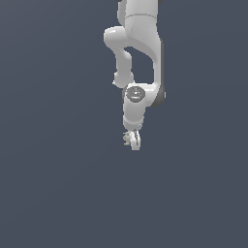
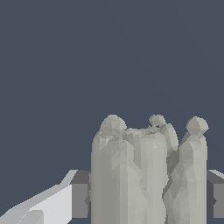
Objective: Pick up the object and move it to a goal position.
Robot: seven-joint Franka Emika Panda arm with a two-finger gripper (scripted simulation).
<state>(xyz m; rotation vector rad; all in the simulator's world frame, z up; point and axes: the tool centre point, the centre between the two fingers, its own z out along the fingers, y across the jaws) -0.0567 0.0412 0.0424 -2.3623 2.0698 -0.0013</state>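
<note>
Filling my wrist view, the pale beige-grey lumpy object with knobbly tips (image 2: pixel 144 175) sits pinched between the smooth white gripper (image 1: pixel 132 141) fingers (image 2: pixel 52 203), and I see it (image 1: pixel 127 139) held at the white arm's (image 1: pixel 140 48) lower end against plain dark grey-blue.

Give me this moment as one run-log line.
arm: Panda | gripper: shut on lumpy beige-grey object | object: between fingers | goal marker: none visible
</note>
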